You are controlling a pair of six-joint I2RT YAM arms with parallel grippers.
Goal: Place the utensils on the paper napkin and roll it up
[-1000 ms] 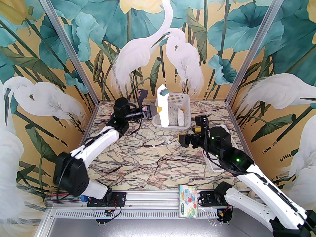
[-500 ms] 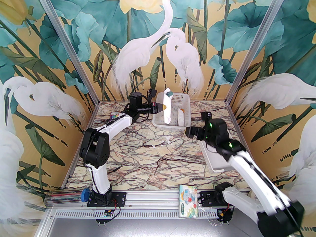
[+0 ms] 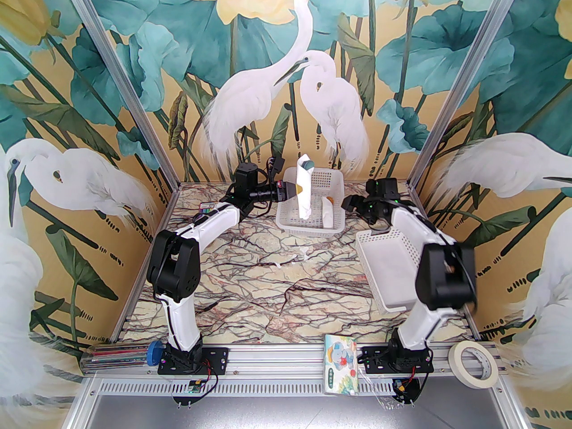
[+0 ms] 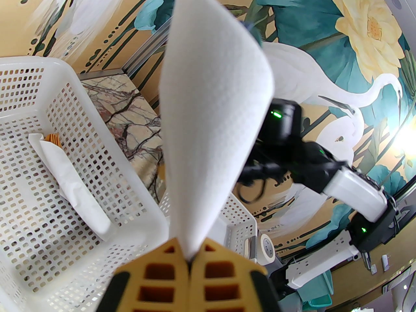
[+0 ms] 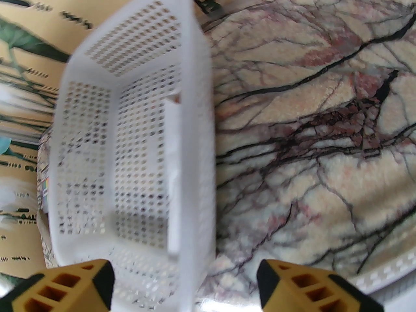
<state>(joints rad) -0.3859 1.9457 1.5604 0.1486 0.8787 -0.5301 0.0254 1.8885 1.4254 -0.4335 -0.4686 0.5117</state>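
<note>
Most of the job looks done: the napkin is rolled into a tube with the utensils inside, and just a teal tip pokes out the top. Roll is in the air, near upright and slightly tilted, over the white basket at the middle of the counter's far edge. Holding it is the left hand, clamped shut on the roll's side; in the wrist view the paper pinches to a point between the pads.

On the other side, the right hand sits just beside that basket's right rim, fingers apart, holding nothing.

A paper-wrapped piece with an orange tip already lies in the basket. Second white basket sits along the right edge.

Left, by my read: set the roll down in the far basket and release. Risk: grip is on paper alone, so the roll may loosen on release.
</note>
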